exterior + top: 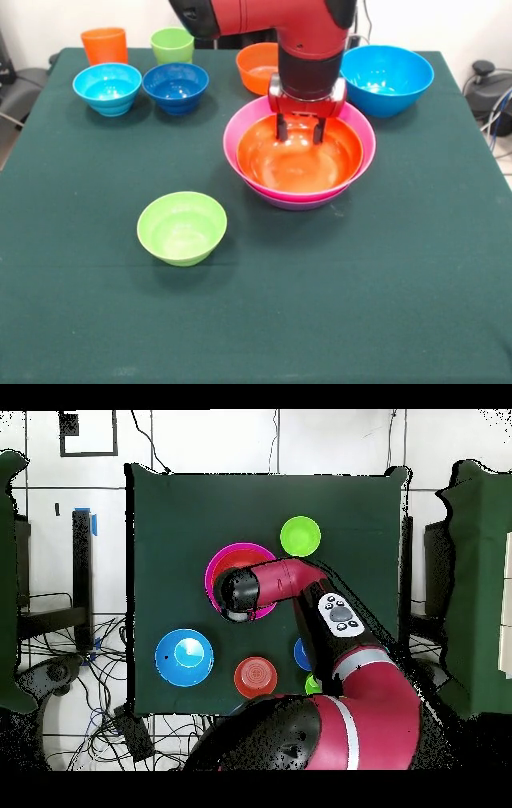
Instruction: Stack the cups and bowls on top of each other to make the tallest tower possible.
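hovering over the tower [300, 172], gripper [300, 132] has its fingers fully open, holding nothing, tips just inside the wide orange bowl [298, 160] nested in pink and purple at mid-table. judgement: release looks done; rise straight up to avoid nudging the rim, then go for the big blue bowl [386, 78] just beside it.
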